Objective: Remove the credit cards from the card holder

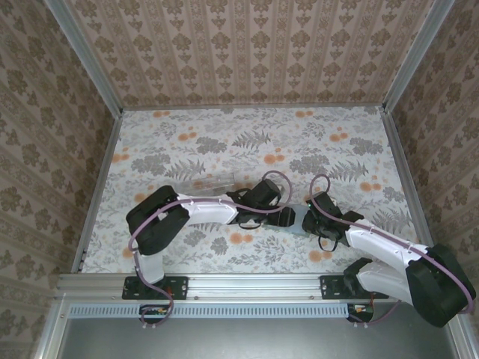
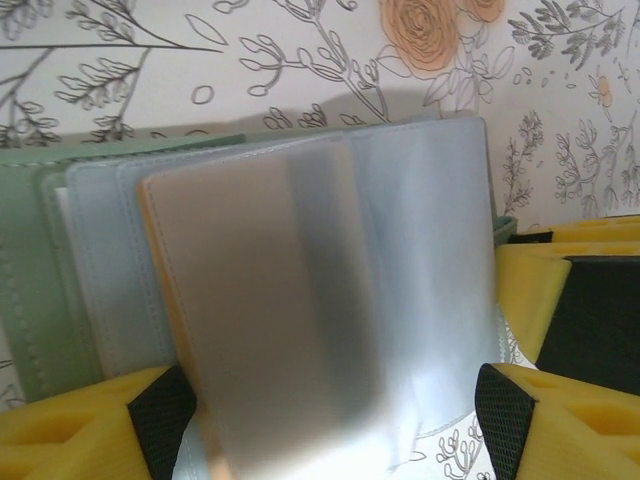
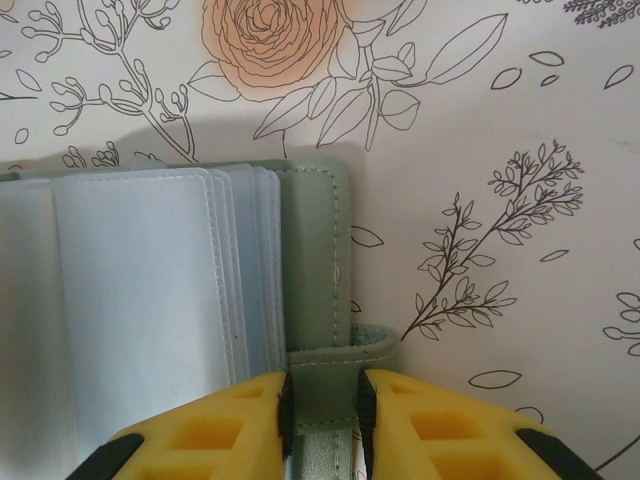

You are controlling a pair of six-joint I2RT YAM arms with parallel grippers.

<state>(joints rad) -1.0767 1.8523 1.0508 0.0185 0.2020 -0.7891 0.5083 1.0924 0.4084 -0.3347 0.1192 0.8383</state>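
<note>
Centrally, card holder (image 2: 420,250) within left tool (image 2: 330,425) — right tool (image 3: 325,425) pinching strap (image 3: 335,375)

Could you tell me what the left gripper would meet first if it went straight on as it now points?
Most likely the frosted sleeve of the card holder, with the tan-orange card inside; it already lies between the fingers of the open left gripper, though depth is unclear.

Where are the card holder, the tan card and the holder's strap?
card holder (image 3: 315,260), right wrist view, green outer cover.
tan card (image 2: 250,320), left wrist view, its middle.
strap (image 3: 325,378), right wrist view, its near end.
</note>
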